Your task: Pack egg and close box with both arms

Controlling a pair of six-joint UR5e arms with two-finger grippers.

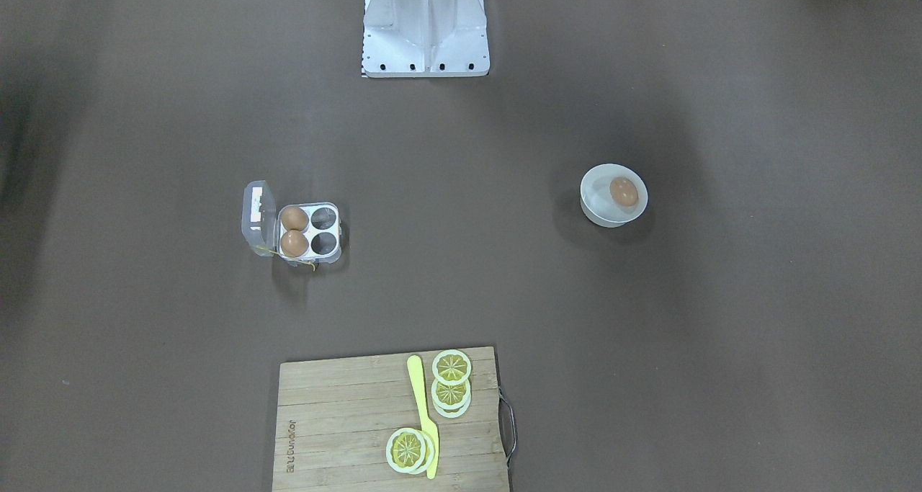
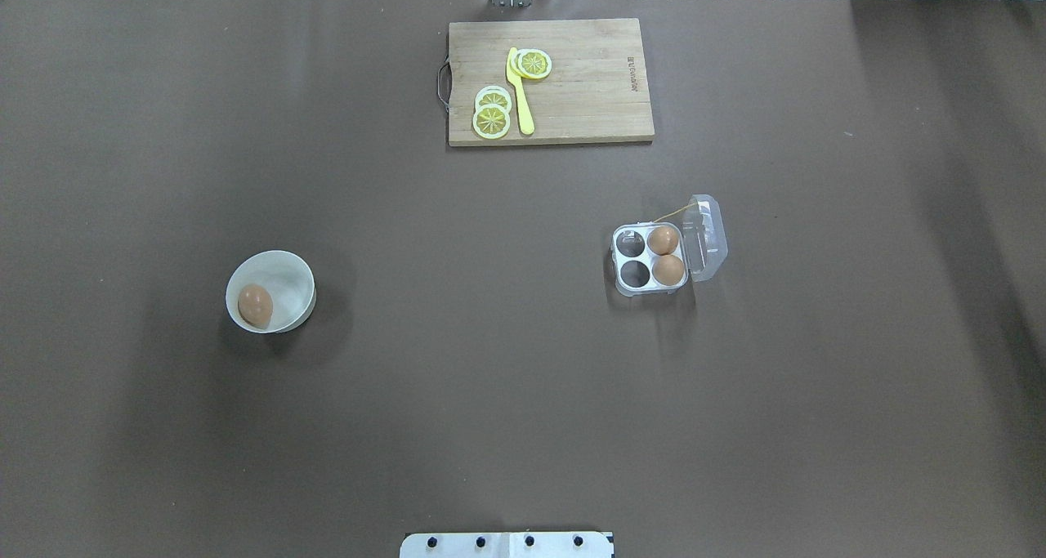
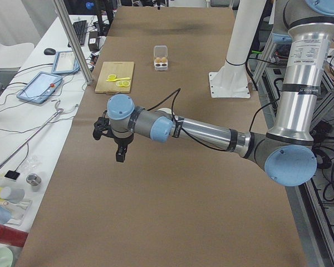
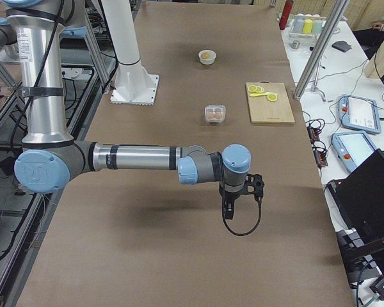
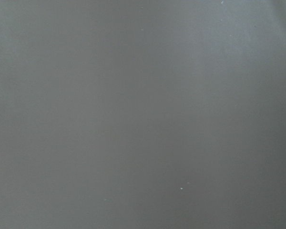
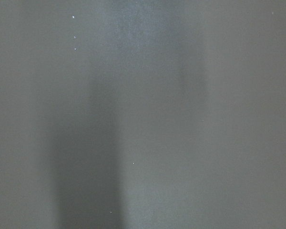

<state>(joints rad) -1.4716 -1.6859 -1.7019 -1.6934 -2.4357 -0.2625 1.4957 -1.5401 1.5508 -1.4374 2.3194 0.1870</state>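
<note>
ok so the loose egg (image 2: pixel 255 305) is sitting in the white bowl (image 2: pixel 294 276) on my robot's left half of the table, lying on its side with the long axis running roughly away from the base, and the box (image 2: pixel 621 284) is well apart from it over on the right half. The lid (image 2: pixel 709 235) is flipped open on the side away from the bowl, the two packed eggs (image 2: pixel 663 240) fill the cups next to the hinge, and the two empty cups (image 2: pixel 631 246) face the bowl, so I reckon an egg coming across from the left can go into a free cup without passing over the lid. The left arm (image 3: pixel 206 130) looks like the obvious one for the pick since the bowl is on its side; the left gripper (image 3: pixel 112 139) hangs above the table near that end, and the right gripper (image 4: pixel 239 195) hangs out over its own end. Both only show in the side views and both wrist cams see nothing but bare table, so I honestly can't tell if the fingers are spread or pressed together, and neither has anything in it that I can make out
</note>
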